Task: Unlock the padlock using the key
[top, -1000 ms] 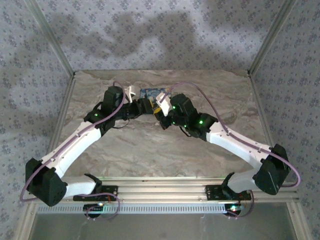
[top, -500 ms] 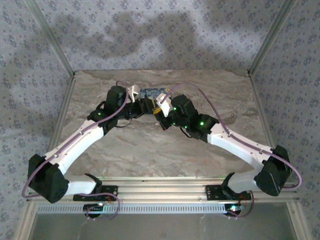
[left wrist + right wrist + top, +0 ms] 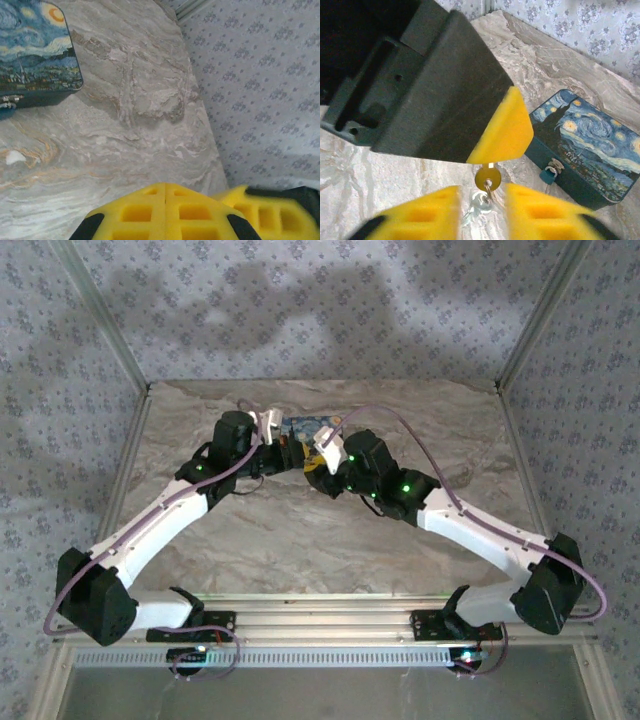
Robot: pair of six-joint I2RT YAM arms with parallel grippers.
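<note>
Clamped on the key (image 3: 487, 178), the left gripper (image 3: 494, 150) dangles it upright between the parted jaws of the right gripper (image 3: 482, 202), with the teal padlock (image 3: 549, 175) nearby toward the frame's lower right.

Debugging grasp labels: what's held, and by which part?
Left gripper is shut on the key, apparently pinching its blade. The yellow head and key ring hang below. Right gripper is open, holding nothing.
</note>
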